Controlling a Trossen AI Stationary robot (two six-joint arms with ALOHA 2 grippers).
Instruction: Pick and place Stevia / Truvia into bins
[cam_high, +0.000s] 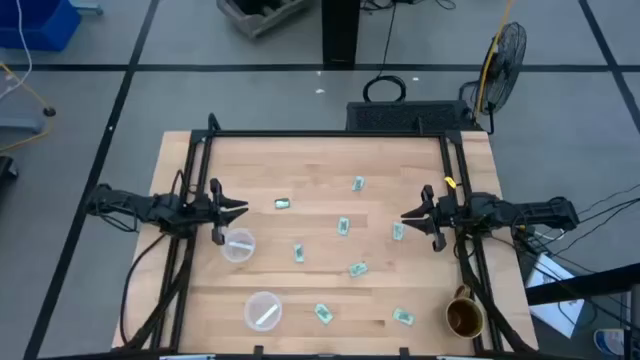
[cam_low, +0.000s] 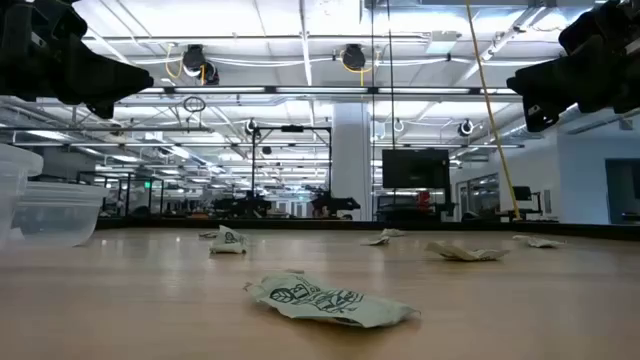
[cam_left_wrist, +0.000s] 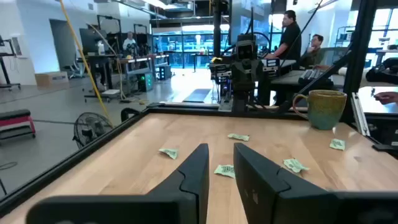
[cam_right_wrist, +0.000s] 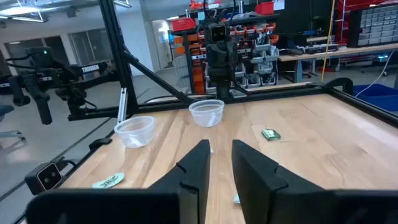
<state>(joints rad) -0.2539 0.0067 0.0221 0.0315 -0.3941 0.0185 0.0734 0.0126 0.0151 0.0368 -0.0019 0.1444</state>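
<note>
Both my sets of fingers hover slightly parted, gripping nothing — left fingers (cam_high: 240, 209) at 9 o'clock, right fingers (cam_high: 408, 215) at 3. Sachets (cam_high: 343, 227) lie scattered on the tabletop (cam_high: 320, 165) between them. Cups (cam_high: 238, 244) at 8 and 7 — one sachet inside the 7 o'clock cup (cam_high: 263, 311).

Right gripper (cam_right_wrist: 221, 163) sits above a wooden table (cam_right_wrist: 323, 137), its two dark fingers (cam_right_wrist: 194, 165) slightly parted. Two clear cups (cam_right_wrist: 206, 112) (cam_right_wrist: 135, 131) stand ahead (a little apart). Green sachets (cam_right_wrist: 270, 134) (cam_right_wrist: 108, 181) lie flat nearby. The left arm (cam_right_wrist: 219, 56) faces across.
</note>
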